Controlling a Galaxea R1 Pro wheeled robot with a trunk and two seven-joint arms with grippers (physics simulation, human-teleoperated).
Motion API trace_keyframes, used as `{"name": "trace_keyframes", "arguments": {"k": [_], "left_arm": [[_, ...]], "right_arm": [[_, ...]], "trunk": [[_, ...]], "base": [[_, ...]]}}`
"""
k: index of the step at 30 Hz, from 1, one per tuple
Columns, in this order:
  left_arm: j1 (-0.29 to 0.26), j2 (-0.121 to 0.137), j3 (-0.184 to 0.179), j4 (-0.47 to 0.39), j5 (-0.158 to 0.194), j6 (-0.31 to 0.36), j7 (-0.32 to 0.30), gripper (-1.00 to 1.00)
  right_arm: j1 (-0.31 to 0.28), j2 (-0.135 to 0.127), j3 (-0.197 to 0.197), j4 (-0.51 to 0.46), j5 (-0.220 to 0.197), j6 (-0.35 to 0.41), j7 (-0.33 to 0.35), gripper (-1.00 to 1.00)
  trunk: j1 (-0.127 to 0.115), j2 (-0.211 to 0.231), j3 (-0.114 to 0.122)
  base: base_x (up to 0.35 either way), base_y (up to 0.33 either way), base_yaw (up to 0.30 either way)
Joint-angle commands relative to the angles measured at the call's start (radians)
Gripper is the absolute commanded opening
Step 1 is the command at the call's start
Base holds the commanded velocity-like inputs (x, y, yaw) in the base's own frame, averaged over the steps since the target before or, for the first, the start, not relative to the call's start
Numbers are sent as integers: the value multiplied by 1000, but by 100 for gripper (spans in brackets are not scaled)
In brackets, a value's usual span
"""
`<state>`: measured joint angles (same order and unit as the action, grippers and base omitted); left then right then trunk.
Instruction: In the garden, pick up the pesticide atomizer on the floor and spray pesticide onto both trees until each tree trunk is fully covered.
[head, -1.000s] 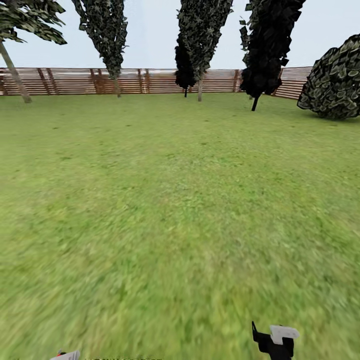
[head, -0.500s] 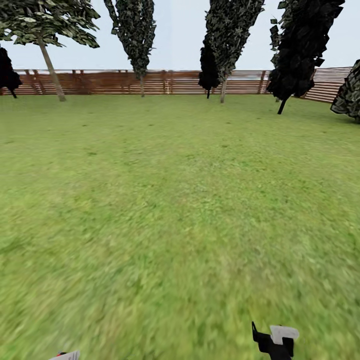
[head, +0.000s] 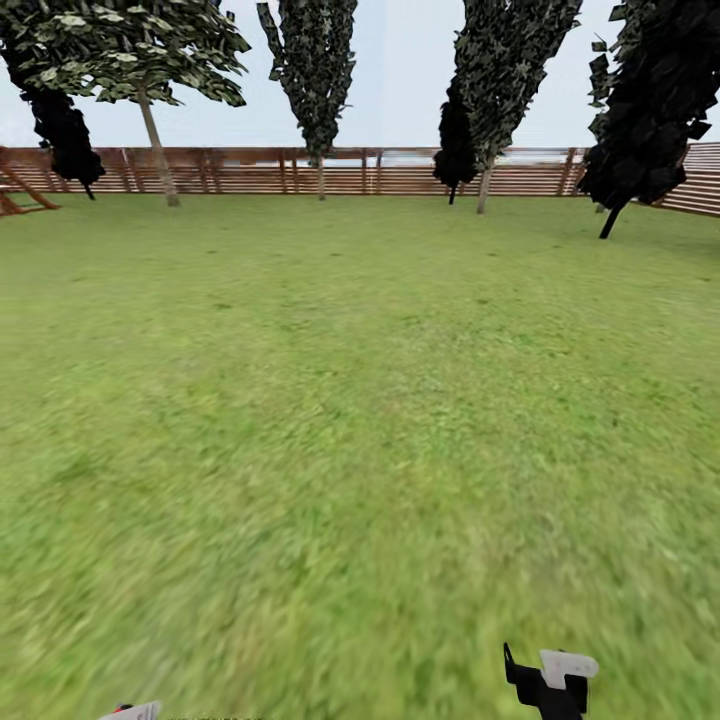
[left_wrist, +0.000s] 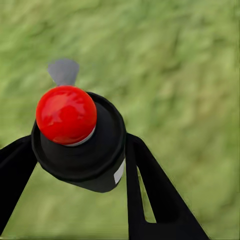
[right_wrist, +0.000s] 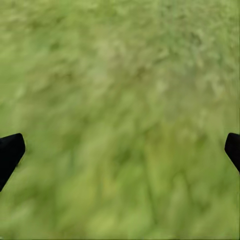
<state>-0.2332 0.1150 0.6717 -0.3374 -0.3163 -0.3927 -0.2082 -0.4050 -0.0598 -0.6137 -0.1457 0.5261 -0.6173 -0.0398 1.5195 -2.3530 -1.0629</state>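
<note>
— Across the lawn (head: 360, 400), what stands at the far edge?

— A brown slatted fence (head: 250, 170) runs along the whole far edge. In front of it, toward the far left corner, 1 tree (head: 125, 40) with a broad leafy crown rises on a thin, pale, leaning trunk (head: 158, 150). Further along the fence stand 3 narrow dark trees (head: 315, 60), and a nearly black one (head: 650, 100) leans near the far right corner. A bit of a wooden frame (head: 20, 192) shows at the left edge by the fence.

— Where is the atomizer?

— Between the fingers of the left gripper (left_wrist: 80, 150). Seen from the left wrist, the pesticide atomizer (left_wrist: 80, 140) is a black body with a round red cap, a grey nozzle tip beyond it, and the 2 black fingers (left_wrist: 150, 190) press against its sides, clamped on it over blurred grass. From the head camera, only a white and red scrap of it sits at the bottom edge, left of centre.

— And the other hand?

— The right gripper (right_wrist: 120, 145) hangs over grass with its 2 fingertips (right_wrist: 10, 152) spread far apart, gripping nothing. From the head camera its black and white wrist shows near the bottom edge, right of centre.
</note>
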Motion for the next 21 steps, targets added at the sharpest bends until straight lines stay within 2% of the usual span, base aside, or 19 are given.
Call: {"name": "trace_keyframes", "arguments": {"k": [1, 21], "left_arm": [[0, 0, 0, 0, 0, 0, 0, -100], [0, 0, 0, 0, 0, 0, 0, -100]], "right_arm": [[0, 0, 0, 0, 0, 0, 0, 100], [0, 0, 0, 0, 0, 0, 1, 100]], "trunk": [[0, 0, 1], [0, 0, 23]], "base": [[0, 0, 218], [0, 0, 206]]}}
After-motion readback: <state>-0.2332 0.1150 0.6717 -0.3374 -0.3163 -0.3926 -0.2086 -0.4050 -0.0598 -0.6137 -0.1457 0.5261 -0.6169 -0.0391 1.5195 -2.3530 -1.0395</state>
